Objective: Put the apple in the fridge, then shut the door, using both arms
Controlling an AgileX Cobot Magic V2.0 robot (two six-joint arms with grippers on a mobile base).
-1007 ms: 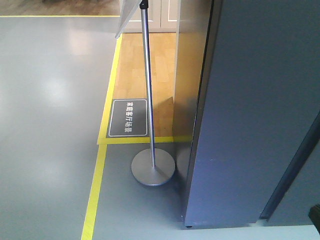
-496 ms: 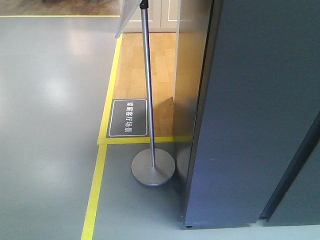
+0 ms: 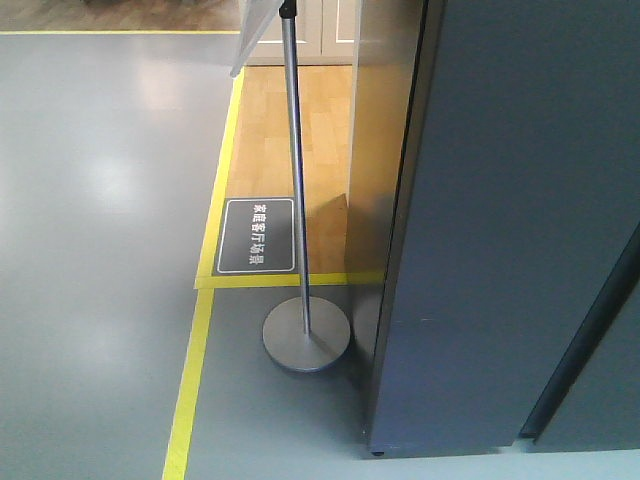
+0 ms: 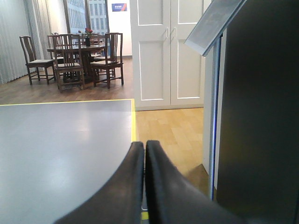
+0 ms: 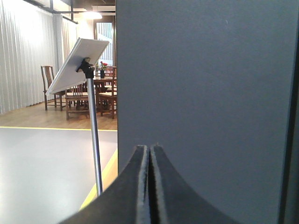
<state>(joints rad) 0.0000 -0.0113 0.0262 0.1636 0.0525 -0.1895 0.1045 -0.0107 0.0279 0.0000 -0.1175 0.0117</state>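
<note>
Grey floor [image 3: 90, 250] with yellow tape surrounds a sign stand [image 3: 305, 335] beside the dark grey fridge [image 3: 500, 220], whose door [image 5: 205, 84] looks closed. Left gripper [image 4: 144, 145] and right gripper [image 5: 150, 148] jaws are pressed together, empty. Apple unseen.

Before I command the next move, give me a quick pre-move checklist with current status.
1. Left gripper free of any load: ok, fingers together, nothing between them.
2. Right gripper free of any load: ok, fingers together, empty.
3. Apple located: cannot tell, in no view.
4. Fridge door state: cannot tell; only dark grey outer faces show, no white interior.
5. Sign stand beside the fridge's corner: not ok, close to the left arm's side.
</note>
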